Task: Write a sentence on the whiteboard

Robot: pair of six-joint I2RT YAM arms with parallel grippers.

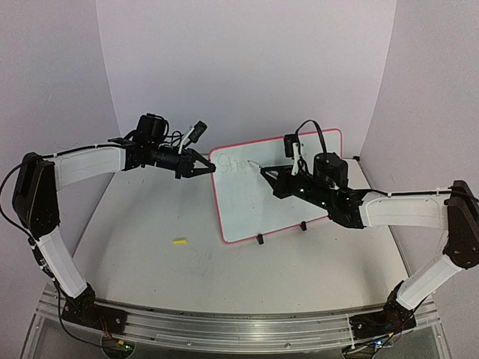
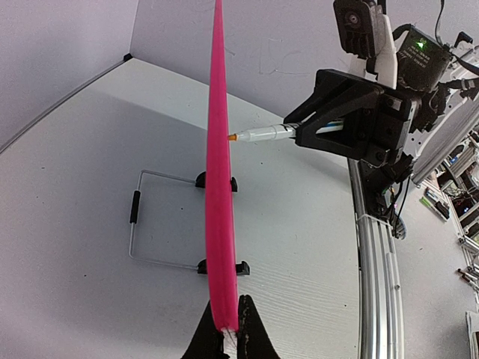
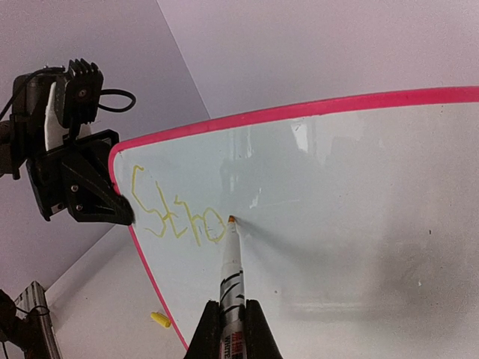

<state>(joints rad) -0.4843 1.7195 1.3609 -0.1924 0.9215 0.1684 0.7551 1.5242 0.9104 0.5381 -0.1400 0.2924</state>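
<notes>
The whiteboard (image 1: 299, 183), white with a pink-red rim, stands tilted on black feet at the back middle of the table. My left gripper (image 1: 212, 167) is shut on its left edge; the left wrist view shows the rim (image 2: 221, 187) edge-on between my fingers. My right gripper (image 1: 263, 171) is shut on a white marker (image 3: 233, 277) whose orange tip touches the board. Yellow letters reading "Stro" (image 3: 176, 217) stand at the board's upper left, just left of the tip. They show faintly in the top view (image 1: 233, 164).
A yellow marker cap (image 1: 179, 241) lies on the table left of the board, also in the right wrist view (image 3: 160, 319). The board's wire stand (image 2: 142, 224) rests behind it. Pale walls close in the back and sides.
</notes>
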